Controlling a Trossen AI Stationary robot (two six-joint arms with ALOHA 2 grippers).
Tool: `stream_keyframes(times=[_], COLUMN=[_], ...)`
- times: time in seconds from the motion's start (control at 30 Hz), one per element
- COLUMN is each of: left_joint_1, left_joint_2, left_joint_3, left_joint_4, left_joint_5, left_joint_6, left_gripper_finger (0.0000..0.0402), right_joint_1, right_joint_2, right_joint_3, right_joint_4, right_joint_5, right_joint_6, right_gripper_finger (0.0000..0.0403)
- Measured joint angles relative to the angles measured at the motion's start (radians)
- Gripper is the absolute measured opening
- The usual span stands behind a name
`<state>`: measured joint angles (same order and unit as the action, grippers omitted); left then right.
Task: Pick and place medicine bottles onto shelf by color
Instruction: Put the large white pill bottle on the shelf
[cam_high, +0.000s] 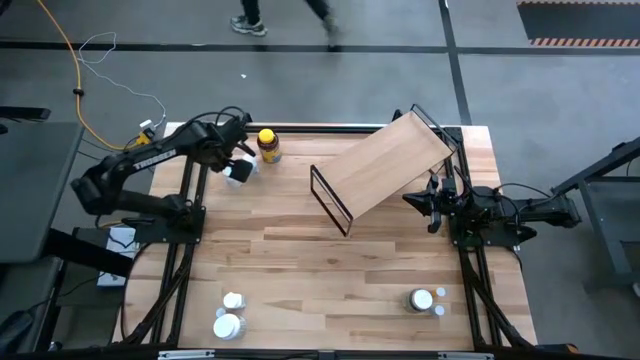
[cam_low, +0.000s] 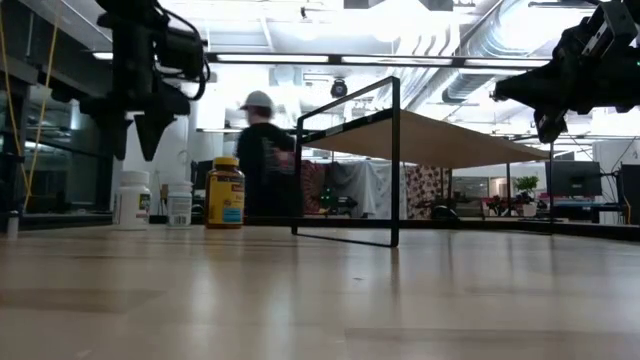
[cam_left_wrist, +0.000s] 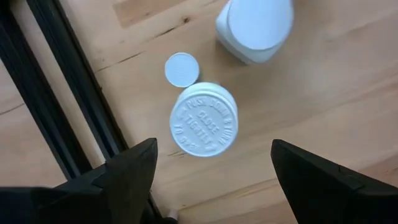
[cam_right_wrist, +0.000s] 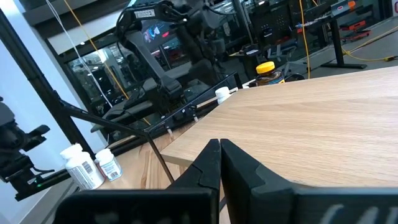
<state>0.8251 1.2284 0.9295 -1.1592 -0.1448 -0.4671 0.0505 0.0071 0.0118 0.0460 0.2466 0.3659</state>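
My left gripper (cam_left_wrist: 211, 168) is open and points down over a group of white bottles at the table's far left. A white cap reading "close tightly" (cam_left_wrist: 204, 119) stands on the table between and below its fingers. A small white cap (cam_left_wrist: 181, 69) and a wider white bottle (cam_left_wrist: 255, 25) stand beside it. The amber bottle with a yellow cap (cam_high: 268, 145) stands just to the right of the group. The light-wood shelf (cam_high: 385, 165) stands slantwise at the far middle. My right gripper (cam_right_wrist: 217, 155) is shut, just in front of the shelf board's right part (cam_right_wrist: 311, 118).
Two white bottles (cam_high: 230, 313) stand near the front left edge, and one more (cam_high: 428, 300) near the front right, with two small white caps beside it. The black frame rail (cam_left_wrist: 68, 93) runs close beside the left gripper. A person (cam_low: 262, 150) stands beyond the far edge.
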Motion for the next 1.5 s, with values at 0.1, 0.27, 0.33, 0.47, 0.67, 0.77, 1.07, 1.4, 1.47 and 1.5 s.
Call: stream_keyframes(times=[0.1,0.27,0.33,0.47,0.67,0.77,1.07,1.4,1.47,1.5], left_joint_1=[0.015,0.034,0.042,0.056,0.061,0.061,0.061,0.067,0.067,0.067], left_joint_2=[0.031,0.074,0.092,0.127,0.161,0.177,0.199,0.199,0.199,0.199], left_joint_3=[0.000,0.000,0.000,0.000,0.000,0.000,0.000,0.000,0.000,0.000], left_joint_4=[0.000,0.013,0.015,0.017,0.054,0.059,0.059,0.058,0.050,0.044], left_joint_5=[-0.001,-0.009,-0.008,0.006,0.006,0.007,0.018,0.037,0.037,0.037], left_joint_6=[0.000,0.015,0.030,0.036,0.037,0.036,0.055,0.067,0.069,0.074], left_gripper_finger=[0.0303,0.0303,0.0303,0.0303,0.0303,0.0303,0.0302,0.0224,0.0200,0.0189], right_joint_1=[0.000,0.000,0.000,0.000,0.000,0.000,0.000,0.000,0.000,0.000], right_joint_2=[0.000,0.000,0.000,0.000,0.000,0.000,0.000,0.000,0.000,0.000], right_joint_3=[0.000,0.000,0.000,0.000,0.000,0.000,0.000,0.000,0.000,0.000], right_joint_4=[0.000,0.000,0.000,0.000,0.000,0.000,0.000,0.000,0.000,0.000], right_joint_5=[0.000,0.000,0.000,0.000,0.000,0.000,0.001,0.001,0.001,0.001], right_joint_6=[0.000,0.000,0.000,0.000,0.000,0.000,0.000,0.000,0.000,0.000], right_gripper_finger=[0.0000,0.0000,0.0000,0.0000,0.0000,0.0000,0.0000,0.0000,0.0000,0.0000])
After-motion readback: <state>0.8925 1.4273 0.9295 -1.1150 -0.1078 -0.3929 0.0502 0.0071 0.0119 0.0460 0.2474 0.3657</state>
